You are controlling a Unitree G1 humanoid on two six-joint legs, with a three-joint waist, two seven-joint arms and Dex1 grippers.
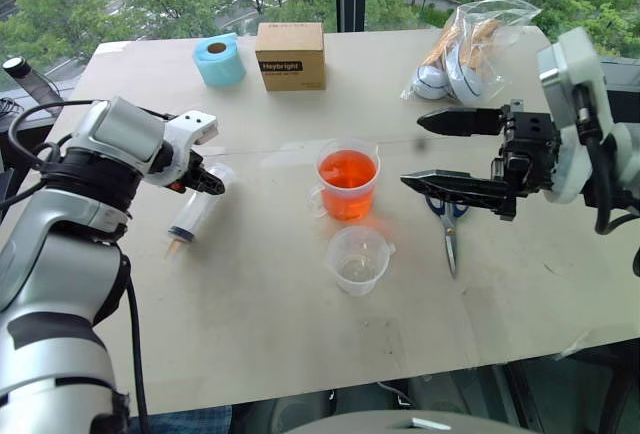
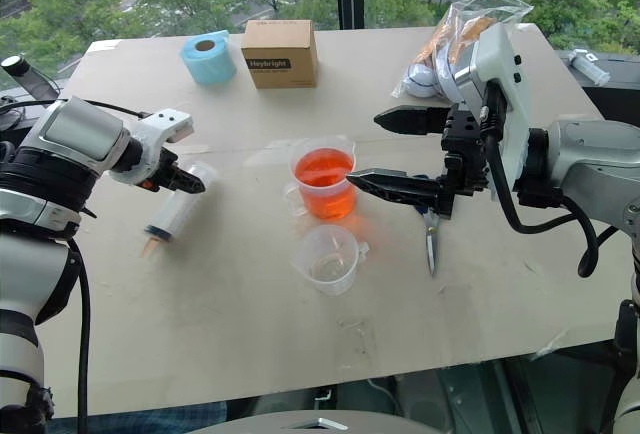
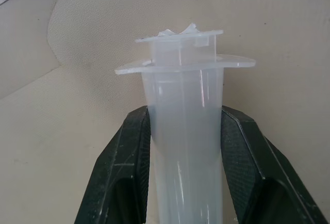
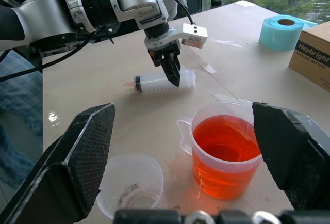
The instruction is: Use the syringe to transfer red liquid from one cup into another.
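the left gripper [image 1: 208, 180] is clenched on the syringe [image 1: 194, 210], lying on the table [image 1: 300, 324] at the left, its flanged end partly hidden behind the fingers. the right gripper [image 1: 438, 152] hangs released, right of the taller cup [image 1: 347, 180] of red liquid [image 1: 347, 170]; the shorter cup [image 1: 358, 259] sits nearer.

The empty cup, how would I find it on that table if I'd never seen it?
Start at the cup of red liquid in the middle of the table. The empty cup stands just in front of it, nearer the robot. It is shorter, clear, with a pour spout.
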